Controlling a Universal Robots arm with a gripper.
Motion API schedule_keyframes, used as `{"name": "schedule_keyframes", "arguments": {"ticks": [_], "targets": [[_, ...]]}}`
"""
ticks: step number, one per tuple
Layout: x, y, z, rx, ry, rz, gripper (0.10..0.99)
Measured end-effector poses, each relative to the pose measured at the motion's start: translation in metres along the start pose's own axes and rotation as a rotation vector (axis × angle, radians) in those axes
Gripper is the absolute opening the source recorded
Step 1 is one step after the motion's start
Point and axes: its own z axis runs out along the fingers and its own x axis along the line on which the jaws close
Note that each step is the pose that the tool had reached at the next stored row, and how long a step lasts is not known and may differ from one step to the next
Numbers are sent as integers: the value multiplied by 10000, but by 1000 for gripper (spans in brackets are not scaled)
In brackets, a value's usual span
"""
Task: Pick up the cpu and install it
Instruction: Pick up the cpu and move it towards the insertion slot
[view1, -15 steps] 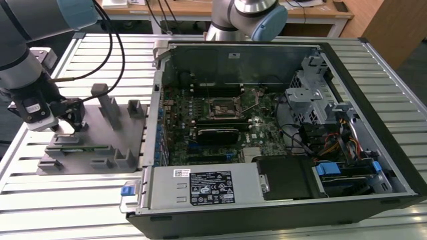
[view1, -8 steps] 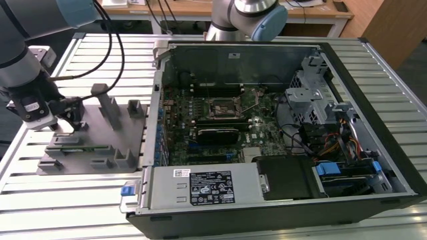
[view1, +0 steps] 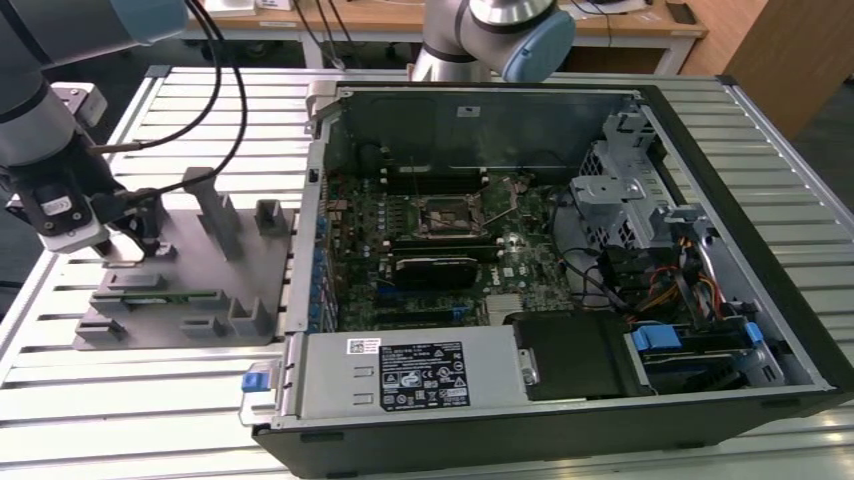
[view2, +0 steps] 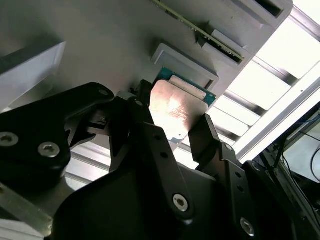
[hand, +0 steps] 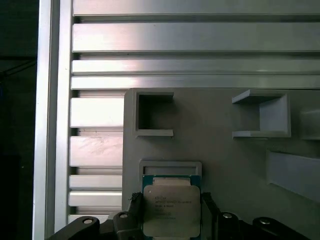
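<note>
Gripping: we see the gripper (view2: 175, 125) low over the fixture (view1: 160, 325), its two black fingers (view2: 143, 120) set against opposite edges of the cpu (hand: 171, 210); in both wrist views we can make out no gap between pad and chip.
Cpu: silvery top up, green rim showing, held level above a shallow walled pocket (hand: 170, 166) of the fixture, between the fingers.
Fixture: a grey plate with upright blocks and open-sided brackets, lying on the slatted table (view1: 200, 420) at the exterior view's left, just beside the case (view1: 747, 130).
Arm (view1: 40, 130): in the exterior view we find it reaching down from the upper left onto the fixture, with cables (view1: 227, 100) hanging above the plate.
Case: open, at the exterior view's right, its board (view1: 534, 265) facing up.
Socket (view1: 451, 213): a black frame near the middle of the board, well apart from the gripper.
</note>
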Motion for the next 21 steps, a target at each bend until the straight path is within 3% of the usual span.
{"name": "schedule_keyframes", "arguments": {"ticks": [10,21], "targets": [[1,8,-127,0,0,0,545],[4,30,-338,0,0,0,545]]}}
